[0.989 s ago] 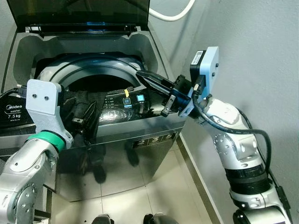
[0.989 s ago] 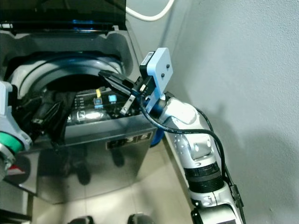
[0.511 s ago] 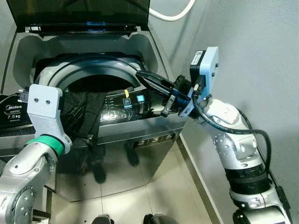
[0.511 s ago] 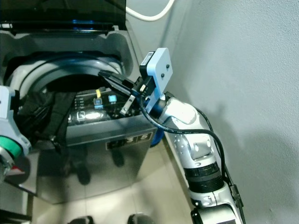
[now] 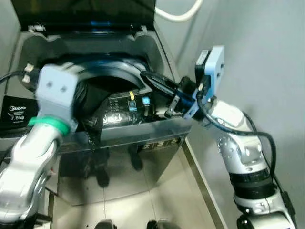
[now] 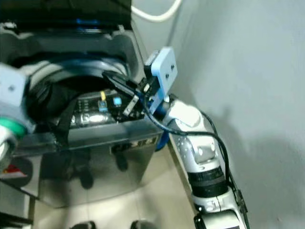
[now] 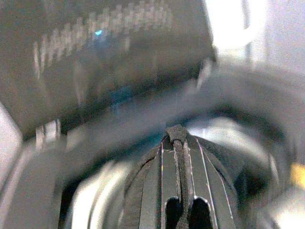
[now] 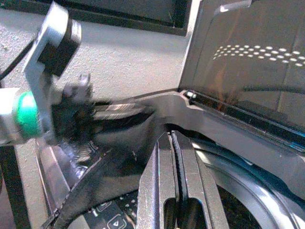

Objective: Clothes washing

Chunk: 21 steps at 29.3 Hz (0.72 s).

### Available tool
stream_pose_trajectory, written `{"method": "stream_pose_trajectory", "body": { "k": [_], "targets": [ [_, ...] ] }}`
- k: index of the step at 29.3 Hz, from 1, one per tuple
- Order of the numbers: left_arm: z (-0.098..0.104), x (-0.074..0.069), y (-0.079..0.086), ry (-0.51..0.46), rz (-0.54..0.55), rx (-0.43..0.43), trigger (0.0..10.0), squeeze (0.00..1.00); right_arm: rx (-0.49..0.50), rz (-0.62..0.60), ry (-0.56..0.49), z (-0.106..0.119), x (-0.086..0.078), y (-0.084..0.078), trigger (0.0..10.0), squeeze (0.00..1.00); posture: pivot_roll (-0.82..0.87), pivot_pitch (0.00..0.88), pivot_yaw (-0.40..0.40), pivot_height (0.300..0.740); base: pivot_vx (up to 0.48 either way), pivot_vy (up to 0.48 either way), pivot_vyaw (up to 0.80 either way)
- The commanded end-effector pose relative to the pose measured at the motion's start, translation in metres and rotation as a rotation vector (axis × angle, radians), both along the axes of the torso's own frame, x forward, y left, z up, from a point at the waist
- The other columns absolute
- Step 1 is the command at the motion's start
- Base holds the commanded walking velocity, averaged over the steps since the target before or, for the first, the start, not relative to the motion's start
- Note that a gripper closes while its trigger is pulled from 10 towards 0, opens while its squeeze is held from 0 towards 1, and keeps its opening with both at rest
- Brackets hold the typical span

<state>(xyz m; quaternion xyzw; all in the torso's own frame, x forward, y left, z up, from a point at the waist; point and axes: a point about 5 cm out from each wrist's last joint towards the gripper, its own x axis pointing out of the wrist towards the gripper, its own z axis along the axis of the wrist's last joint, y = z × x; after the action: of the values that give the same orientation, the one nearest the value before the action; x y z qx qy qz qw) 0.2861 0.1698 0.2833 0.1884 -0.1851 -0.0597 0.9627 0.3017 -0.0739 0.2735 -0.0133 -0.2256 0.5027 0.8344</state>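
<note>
Left eye view: dark limp garment (image 5: 93,102) drapes steel washer (image 5: 143,143).

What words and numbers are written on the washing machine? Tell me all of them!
"Midea": white brand name on the black label at the left of the washing machine.
Lines under it on the label: "washer", "7.5 kg".
Digits on the small plate on the machine's front: too blurred to read.
Markings on the control panel: too small to read.
</note>
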Motion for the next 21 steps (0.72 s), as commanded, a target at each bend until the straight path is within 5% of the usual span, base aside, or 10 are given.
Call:
{"method": "stream_pose_trajectory", "body": {
  "k": [1,3,11,15,18,19,21],
  "targets": [
    [0.002,0.017,-0.008,-0.025,-0.005,0.021,10.0,0.0,0.001,-0.018,-0.008,0.001,-0.001,-0.002,10.0,0.0,0.07,0.066,-0.027,0.74,0.0,0.0,0.0],
    [0.002,0.017,-0.008,-0.025,-0.005,0.021,10.0,0.0,0.001,-0.018,-0.008,0.001,-0.001,-0.002,10.0,0.0,0.07,0.066,-0.027,0.74,0.0,0.0,0.0],
    [0.045,0.065,-0.013,-0.12,0.022,-0.005,10.0,0.0,0.007,-0.033,-0.012,0.002,-0.003,-0.002,10.0,0.0,0.05,0.064,-0.021,0.74,0.0,0.0,0.0],
    [0.051,0.071,-0.011,-0.143,0.042,-0.001,10.0,0.0,0.008,-0.038,-0.014,0.002,-0.003,-0.003,10.0,0.0,0.05,0.064,-0.02,0.74,0.0,0.0,0.0],
    [0.041,0.081,-0.004,-0.057,0.045,0.039,10.0,0.0,0.011,-0.046,-0.013,0.002,-0.003,-0.004,10.0,0.0,0.05,0.068,-0.014,0.74,0.0,0.0,0.0],
    [0.035,0.081,-0.004,-0.018,0.02,0.029,10.0,1.0,0.013,-0.047,-0.011,0.002,-0.003,-0.004,10.0,0.0,0.05,0.071,-0.016,0.74,0.0,0.0,0.0],
    [0.035,0.081,-0.004,-0.018,0.02,0.029,10.0,1.0,0.013,-0.047,-0.011,0.002,-0.003,-0.004,10.0,0.0,0.05,0.071,-0.016,0.74,0.0,0.0,0.0]
  ]
}}
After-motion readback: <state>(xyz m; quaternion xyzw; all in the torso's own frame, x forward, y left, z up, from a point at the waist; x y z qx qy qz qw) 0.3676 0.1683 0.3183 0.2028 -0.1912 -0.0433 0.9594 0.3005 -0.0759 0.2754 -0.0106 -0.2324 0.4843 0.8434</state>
